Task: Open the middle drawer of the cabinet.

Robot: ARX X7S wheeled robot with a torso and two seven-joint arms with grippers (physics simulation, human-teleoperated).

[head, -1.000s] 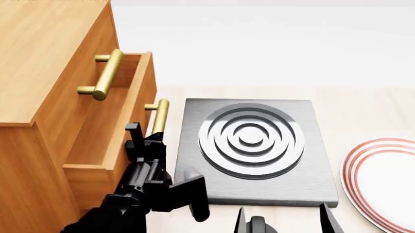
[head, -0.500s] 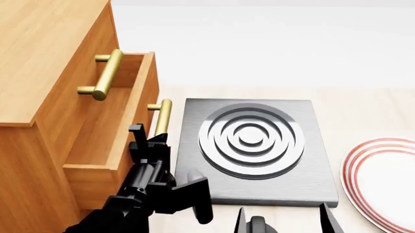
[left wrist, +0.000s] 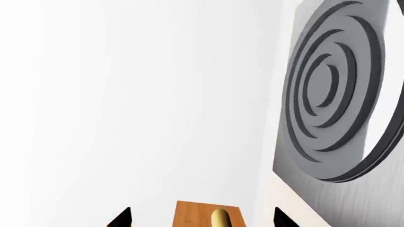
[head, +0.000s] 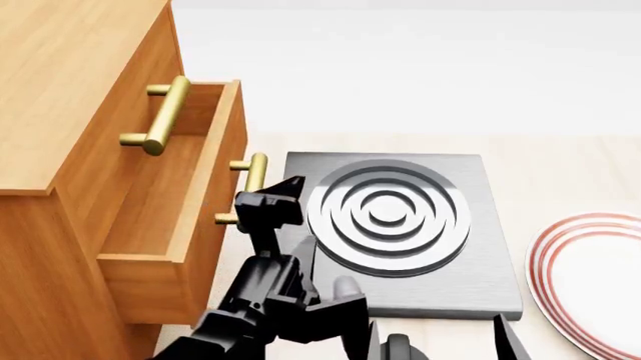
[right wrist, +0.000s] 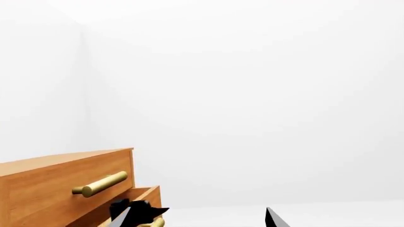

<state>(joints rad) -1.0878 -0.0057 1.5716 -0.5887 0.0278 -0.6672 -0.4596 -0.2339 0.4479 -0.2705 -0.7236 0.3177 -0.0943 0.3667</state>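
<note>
The orange-brown cabinet (head: 70, 75) stands at the left. Its middle drawer (head: 150, 206) is pulled partly out, and the inside is bare. The drawer's brass bar handle (head: 248, 184) points toward the hotplate. My left gripper (head: 269, 196) is open, just right of that handle and not holding it. In the left wrist view the fingertips (left wrist: 120, 220) stand wide apart, with the drawer front (left wrist: 192, 215) and the handle's end (left wrist: 220, 218) between them. My right gripper (head: 440, 341) is open and empty at the bottom edge. The cabinet also shows in the right wrist view (right wrist: 57, 182).
A grey hotplate (head: 401, 225) with raised rings lies right of the drawer, close to its handle; it also shows in the left wrist view (left wrist: 334, 94). A white plate with red rim rings (head: 591, 277) lies at the far right. The topmost drawer front is shut, with its own brass handle (head: 161, 112).
The middle drawer has slid slightly further out. My left gripper has come off the handle's side and swung right and up, toward the hotplate. The right gripper has not moved.
</note>
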